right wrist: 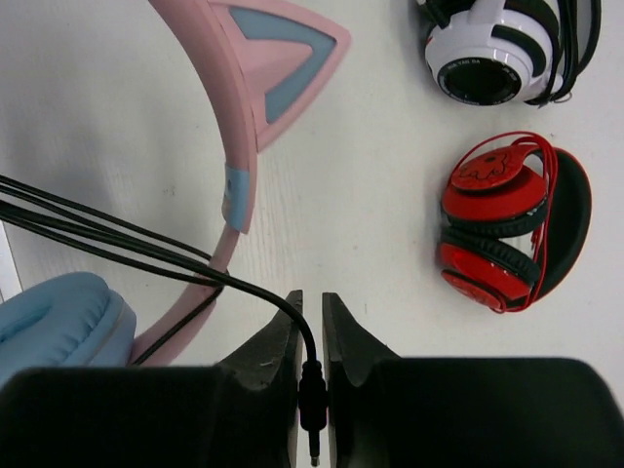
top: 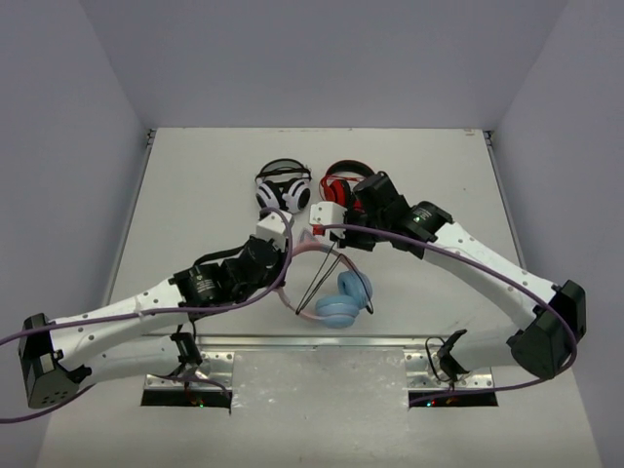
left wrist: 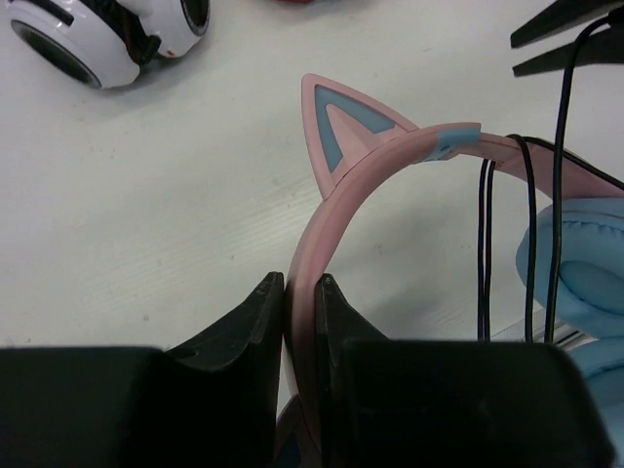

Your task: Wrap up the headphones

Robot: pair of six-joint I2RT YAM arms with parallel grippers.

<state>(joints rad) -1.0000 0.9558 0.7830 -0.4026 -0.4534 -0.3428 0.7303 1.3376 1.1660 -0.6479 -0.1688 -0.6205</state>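
The headphones (top: 341, 297) have a pink headband (left wrist: 322, 234) with cat ears (left wrist: 341, 122) and light blue earcups (left wrist: 575, 273). They are held in the air over the table's front middle. My left gripper (left wrist: 300, 288) is shut on the pink headband, which runs up between its fingers. Several turns of thin black cable (left wrist: 487, 244) hang across the band. My right gripper (right wrist: 310, 302) is shut on the cable's plug (right wrist: 312, 405); the cable (right wrist: 107, 239) runs left from it over the headband (right wrist: 239, 146). In the top view the cable (top: 320, 273) stretches from the right gripper (top: 336, 239) toward the earcups.
White-and-black headphones (top: 283, 187) and red-and-black headphones (top: 343, 183) lie just behind the grippers; both also show in the right wrist view, the white pair (right wrist: 502, 49) and the red pair (right wrist: 512, 224). White walls enclose the table (top: 195, 195) on three sides.
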